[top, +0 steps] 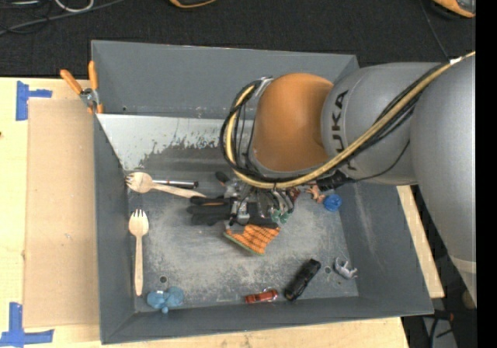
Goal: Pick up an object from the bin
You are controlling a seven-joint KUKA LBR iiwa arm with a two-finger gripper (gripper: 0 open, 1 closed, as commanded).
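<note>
The end effector point(250, 213) is seen low in the middle of the bin point(112, 261), under the arm's orange cover. How far it is open cannot be told, and nothing can be seen held in it. It is set just above an orange ridged pad point(252, 240) and right beside a black lump point(206, 211). These two lie very close together. Two wooden forks are laid well to the left, and a black bar point(301, 280) is near the front wall. Trouble could be caused by the crowding: both things might be pinched at once, or one might be pushed away as the other is grabbed. The pad might also be missed if it lies flat on the floor, since little edge is left to grip.
</note>
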